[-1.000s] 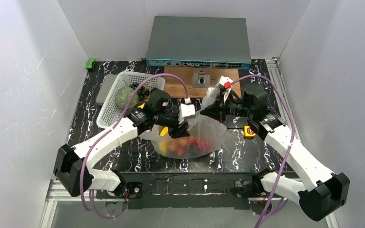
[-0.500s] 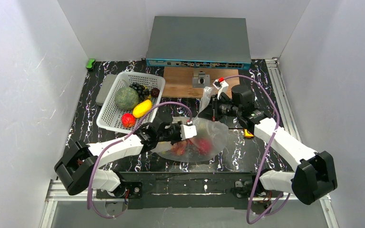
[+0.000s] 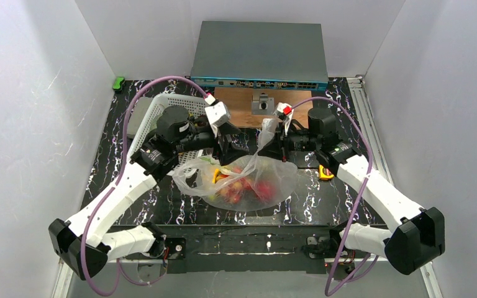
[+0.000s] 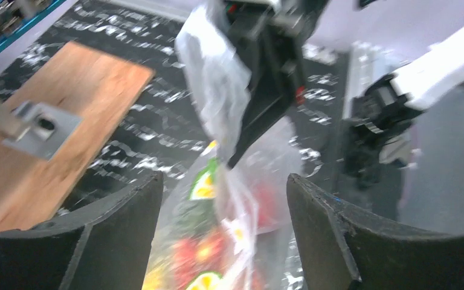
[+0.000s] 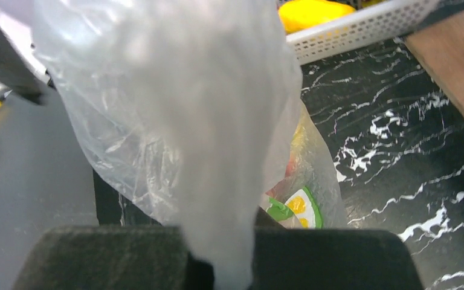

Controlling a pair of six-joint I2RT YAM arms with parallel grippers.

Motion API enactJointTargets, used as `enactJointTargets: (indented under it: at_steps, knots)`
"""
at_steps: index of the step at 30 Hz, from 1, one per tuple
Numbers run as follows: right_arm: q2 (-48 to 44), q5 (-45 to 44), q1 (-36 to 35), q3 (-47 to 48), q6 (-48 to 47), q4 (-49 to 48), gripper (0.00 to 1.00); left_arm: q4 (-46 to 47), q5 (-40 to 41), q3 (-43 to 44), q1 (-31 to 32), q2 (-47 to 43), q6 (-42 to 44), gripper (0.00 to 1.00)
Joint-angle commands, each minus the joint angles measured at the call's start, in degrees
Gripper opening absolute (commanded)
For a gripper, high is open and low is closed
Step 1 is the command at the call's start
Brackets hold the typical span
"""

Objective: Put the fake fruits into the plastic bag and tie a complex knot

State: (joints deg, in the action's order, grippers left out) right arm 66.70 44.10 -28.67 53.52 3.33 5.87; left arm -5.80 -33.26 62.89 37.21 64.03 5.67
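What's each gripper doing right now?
Left gripper: open, holding nothing.
Right gripper: closed on the plastic bag.

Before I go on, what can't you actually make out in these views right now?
- Top view: the left arm covers most of the white basket, so its contents are hidden.
- Right wrist view: the plastic bag hides where the right gripper's jaws pinch it; a yellow fruit is cut off by the top edge.
- Left wrist view: blur and crinkled plastic; the fake fruits in the bag cannot be counted.
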Motion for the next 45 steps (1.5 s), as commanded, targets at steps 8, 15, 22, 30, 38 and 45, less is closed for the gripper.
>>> enactJointTargets:
  at_steps: [8, 15, 22, 30, 38, 45]
  knots:
    - [2.2, 6.3, -2.8, 6.9, -9.5, 1.4, 0.1, 10.6, -11.2, 4.0, 0.7, 8.7, -16.4, 0.79]
    - [1.6, 7.7, -3.9, 6.7, -10.6, 2.7, 0.12, 15.7, -10.5, 3.9, 1.0, 9.9, -18.6, 0.54]
    - [0.1, 7.1, -3.9, 6.0, -9.8, 2.9, 0.19, 21.5, -16.7, 2.6, 1.0, 10.6, -23.1, 0.13]
    - [-10.2, -13.1, -1.8, 1.6, 5.2, 1.9, 0.96, 18.9, -3.7, 1.2, 0.4, 9.0, -30.9, 0.0]
    - [-10.7, -27.8, -4.9, 1.5, 21.7, -2.5, 0.99, 17.5, 5.8, 0.8, 0.4, 8.3, -34.0, 0.0]
    - [-0.7, -45.8, -13.2, 7.5, 20.6, -1.4, 0.98, 16.0, 9.0, 0.9, 0.4, 7.5, -34.2, 0.0]
